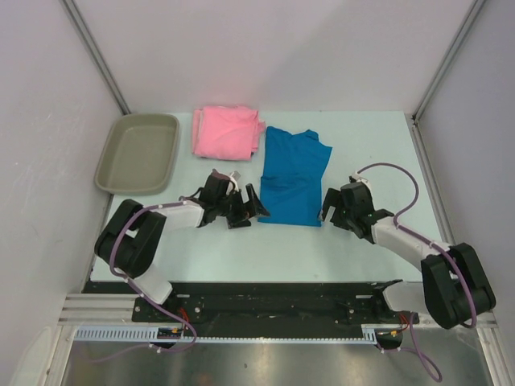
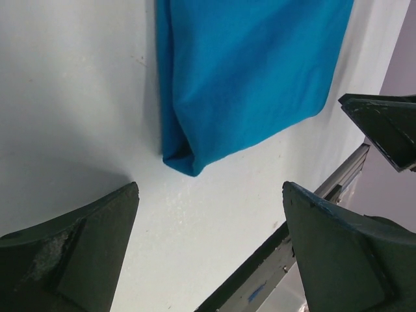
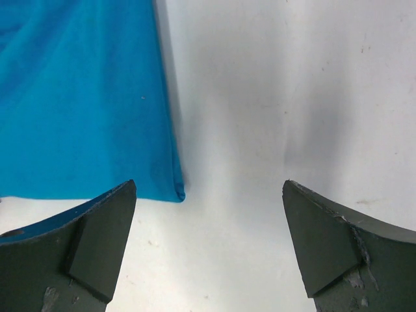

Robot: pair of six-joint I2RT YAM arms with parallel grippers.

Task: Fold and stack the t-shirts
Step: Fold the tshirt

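On the Table: Blue T-Shirt Between Two Open Grippers

On the table (image 1: pixel 282 249), the blue t-shirt (image 1: pixel 294 177) lies flat near the middle, folded into a long strip, with one sleeve sticking out at its far right side.

The pink t-shirt (image 1: pixel 227 133) lies folded just beyond and to the left of the blue t-shirt. Whether the two touch cannot be told. A grey-beige tray (image 1: pixel 138 153) sits further left of the blue t-shirt, past the pink one.

The left gripper (image 1: pixel 251 207) is at the near left corner of the blue t-shirt. Its fingers are spread wide and hold nothing. In the left wrist view, the folded corner lies ahead of the fingertips.

The right gripper (image 1: pixel 334 205) is at the near right corner of the blue t-shirt. Its fingers are likewise spread wide and hold nothing. In the right wrist view, the shirt corner lies just beside one fingertip.
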